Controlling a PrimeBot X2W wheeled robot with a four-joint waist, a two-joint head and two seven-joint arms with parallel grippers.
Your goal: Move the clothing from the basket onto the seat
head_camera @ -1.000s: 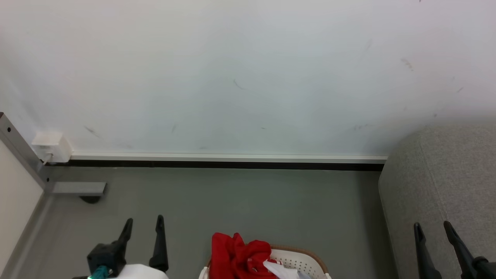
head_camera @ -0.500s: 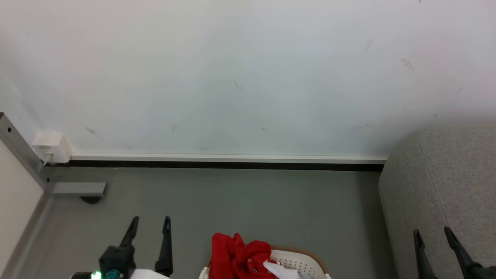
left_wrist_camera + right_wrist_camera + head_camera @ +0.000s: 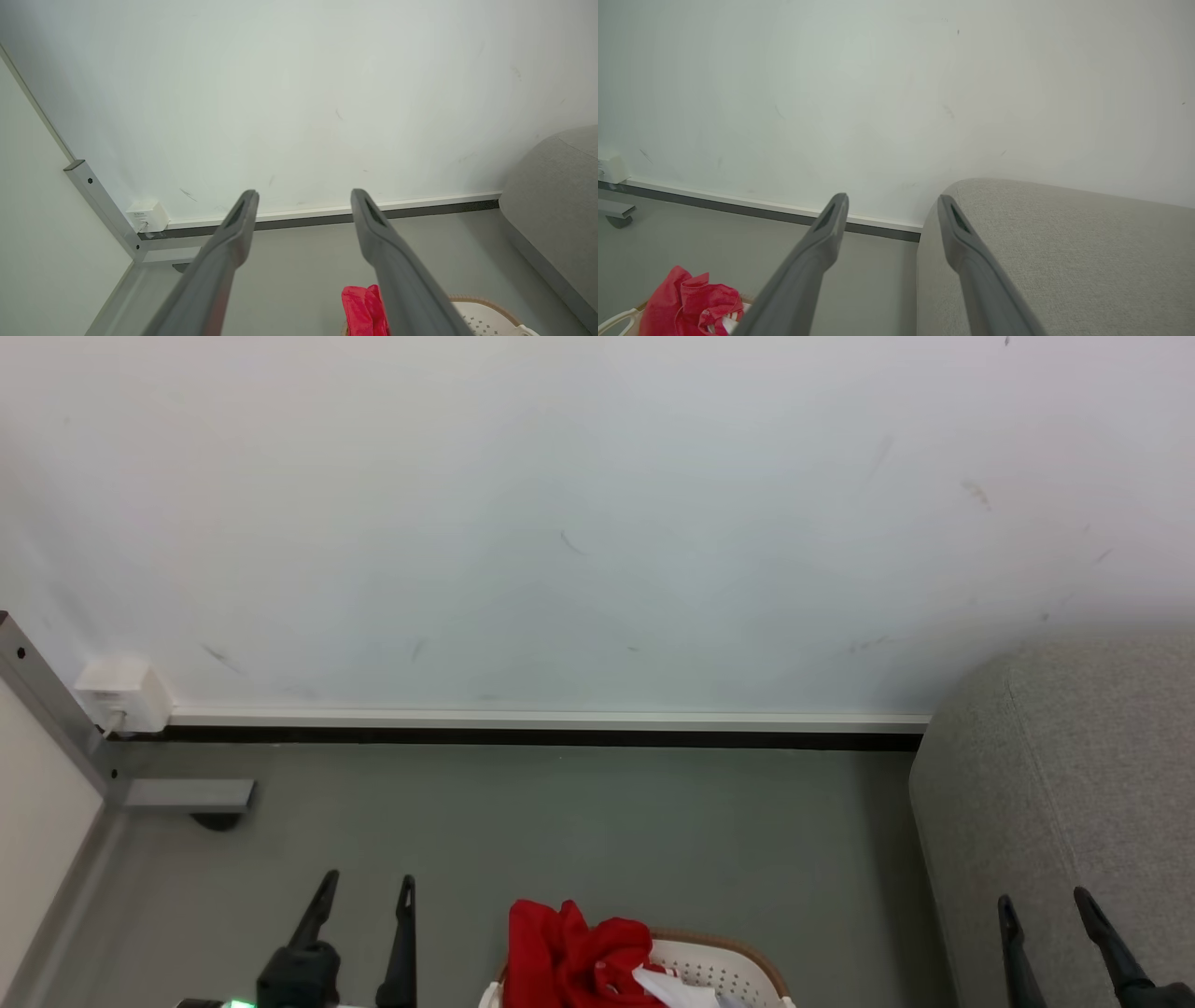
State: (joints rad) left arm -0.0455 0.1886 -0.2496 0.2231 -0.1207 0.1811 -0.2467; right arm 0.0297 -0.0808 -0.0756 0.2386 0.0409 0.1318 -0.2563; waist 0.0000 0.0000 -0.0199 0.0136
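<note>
Grey floor (image 3: 579, 821) meets a white wall (image 3: 560, 523), and low on the left the left gripper (image 3: 370, 882) hangs spread wide, holding nothing. Just to its right the red clothes (image 3: 569, 952) sit crumpled in a heap in the basket (image 3: 730, 971), a bit of white poking out. Far right, by the seat (image 3: 1064, 775), the right gripper (image 3: 1043, 901) is spread too and empty, so I think the left one is nearer the clothes.
</note>
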